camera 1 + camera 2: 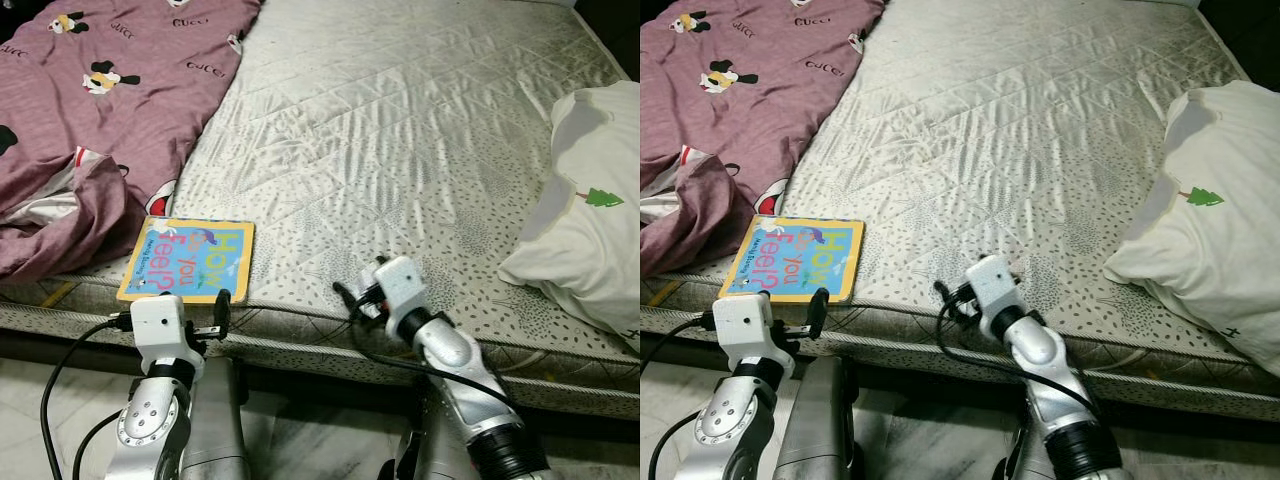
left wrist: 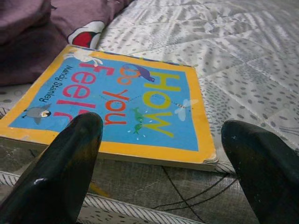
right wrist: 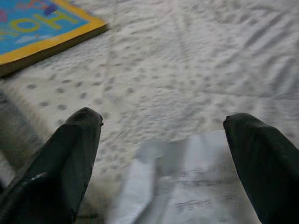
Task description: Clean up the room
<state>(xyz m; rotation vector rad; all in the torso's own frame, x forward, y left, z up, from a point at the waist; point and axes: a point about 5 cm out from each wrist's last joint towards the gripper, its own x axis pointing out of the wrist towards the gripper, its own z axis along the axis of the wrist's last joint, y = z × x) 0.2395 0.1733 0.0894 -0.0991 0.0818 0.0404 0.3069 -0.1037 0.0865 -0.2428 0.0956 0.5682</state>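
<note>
Up close at the bedside, a children's board book titled "How Do You Feel?" lies flat at the near edge of a bare quilted mattress, just at the 12 o'clock of the robot's left gripper, whose two black fingers stand spread and empty at the mattress edge. One finger frames the book's near side in the left wrist view, the other sits off its corner. The book looks light, stiff and thick-paged, with a glossy cover that may slide on the sheet; its near edge and the corner by the mattress edge look the best places to pinch, since little of it appears to overhang the mattress. The right gripper moves low at about 3 o'clock from the book, its fingers also parted and holding nothing, over dotted fabric. A rumpled maroon blanket with cartoon print is heaped at the book's 10 o'clock, soft and floppy, likely needing a bunched grab. A white pillow with a small green tree mark lies at 3 o'clock, well apart. No box, basket or bin can be made out, so where the book belongs cannot be told.
</note>
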